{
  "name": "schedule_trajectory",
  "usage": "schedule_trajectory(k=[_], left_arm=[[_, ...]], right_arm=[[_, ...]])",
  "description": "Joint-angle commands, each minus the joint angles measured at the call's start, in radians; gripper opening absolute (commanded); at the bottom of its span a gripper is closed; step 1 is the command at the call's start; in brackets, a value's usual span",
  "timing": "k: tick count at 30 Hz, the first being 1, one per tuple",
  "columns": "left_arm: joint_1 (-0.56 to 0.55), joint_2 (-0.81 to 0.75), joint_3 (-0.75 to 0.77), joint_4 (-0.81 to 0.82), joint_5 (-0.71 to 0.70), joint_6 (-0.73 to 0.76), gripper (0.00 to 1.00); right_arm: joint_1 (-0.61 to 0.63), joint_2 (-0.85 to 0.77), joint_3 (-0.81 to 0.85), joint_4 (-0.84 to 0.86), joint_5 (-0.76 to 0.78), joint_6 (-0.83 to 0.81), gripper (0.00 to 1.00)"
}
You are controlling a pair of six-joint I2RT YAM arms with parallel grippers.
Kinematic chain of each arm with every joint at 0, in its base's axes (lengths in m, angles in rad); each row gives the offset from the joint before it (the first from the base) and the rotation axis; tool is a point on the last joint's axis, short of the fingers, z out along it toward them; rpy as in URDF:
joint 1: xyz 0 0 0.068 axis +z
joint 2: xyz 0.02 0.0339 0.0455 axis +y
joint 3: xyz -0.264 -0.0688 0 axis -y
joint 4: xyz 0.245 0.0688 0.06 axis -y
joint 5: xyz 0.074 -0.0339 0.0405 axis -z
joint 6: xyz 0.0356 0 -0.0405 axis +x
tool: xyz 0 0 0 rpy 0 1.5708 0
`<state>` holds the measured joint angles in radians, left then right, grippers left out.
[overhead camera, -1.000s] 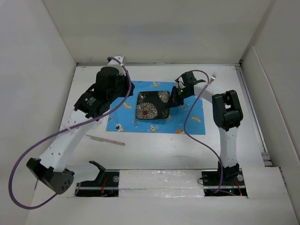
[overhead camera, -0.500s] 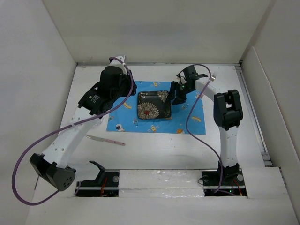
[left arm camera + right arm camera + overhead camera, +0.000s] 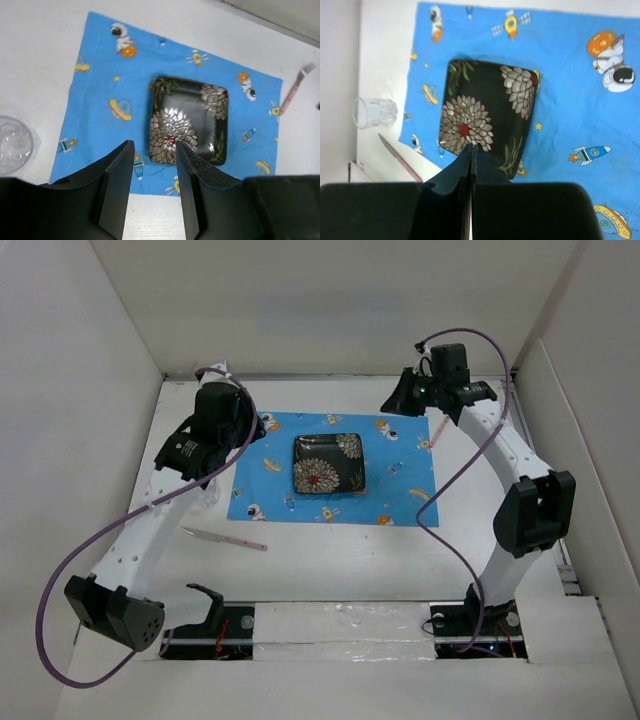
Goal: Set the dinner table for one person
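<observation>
Blue cloth with a print of rockets and astronauts, the placemat (image 3: 400,485), lies flat in the middle of the dinner table (image 3: 340,565), a white matte top that fills the floor of the enclosure. A black square plate (image 3: 327,464) with pale flowers sits on the mat, a little left of its centre.

From overhead, a knife (image 3: 225,538) with a pink handle lies on the bare white near the mat's near-left corner, apart from it. A pink-handled fork (image 3: 437,430) lies just beside the mat's far-right edge. Both arms are raised over the far corners of the mat, left and right, but this view does not show how their claws stand.

The wrist cameras settle that. The left gripper (image 3: 154,145) has its fingers spread, with a clear gap and nothing between them, and it looks down on the plate. That camera also catches the fork at its right edge and a clear glass (image 3: 15,145) from above, standing on the table left of the mat. The knife is outside its frame.

The right gripper (image 3: 471,148) has its fingers pressed together to a thin seam, holding nothing. Its camera shows the glass from the side, upright, with the knife just below it in the picture. The fork is out of its frame.
</observation>
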<state>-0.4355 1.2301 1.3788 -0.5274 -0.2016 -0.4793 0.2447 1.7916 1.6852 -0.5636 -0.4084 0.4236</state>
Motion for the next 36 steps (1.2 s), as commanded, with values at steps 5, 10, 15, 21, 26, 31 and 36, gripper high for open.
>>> schedule_trajectory(k=[5,10,15,21,26,31,36], left_arm=[[0.046,-0.118,-0.133,0.004,0.133,-0.114,0.37],[0.026,-0.182,-0.187,-0.057,0.084,-0.107,0.38],[0.026,-0.219,-0.234,-0.048,0.097,-0.096,0.39],[0.026,-0.193,-0.251,-0.016,0.145,-0.067,0.4],[0.026,-0.156,-0.253,0.015,0.169,-0.03,0.4],[0.026,-0.127,-0.228,0.029,0.171,0.005,0.4],[0.026,-0.106,-0.211,0.049,0.171,0.037,0.41]], right_arm=[[-0.189,0.116,0.022,0.001,0.325,0.015,0.36],[-0.261,0.261,0.123,-0.056,0.434,-0.026,0.45],[-0.297,0.419,0.264,-0.148,0.453,-0.062,0.49],[-0.306,0.528,0.415,-0.222,0.474,-0.074,0.52],[-0.295,0.569,0.459,-0.248,0.514,-0.071,0.51],[-0.286,0.614,0.507,-0.289,0.548,-0.069,0.48],[-0.275,0.661,0.547,-0.326,0.562,-0.072,0.46]])
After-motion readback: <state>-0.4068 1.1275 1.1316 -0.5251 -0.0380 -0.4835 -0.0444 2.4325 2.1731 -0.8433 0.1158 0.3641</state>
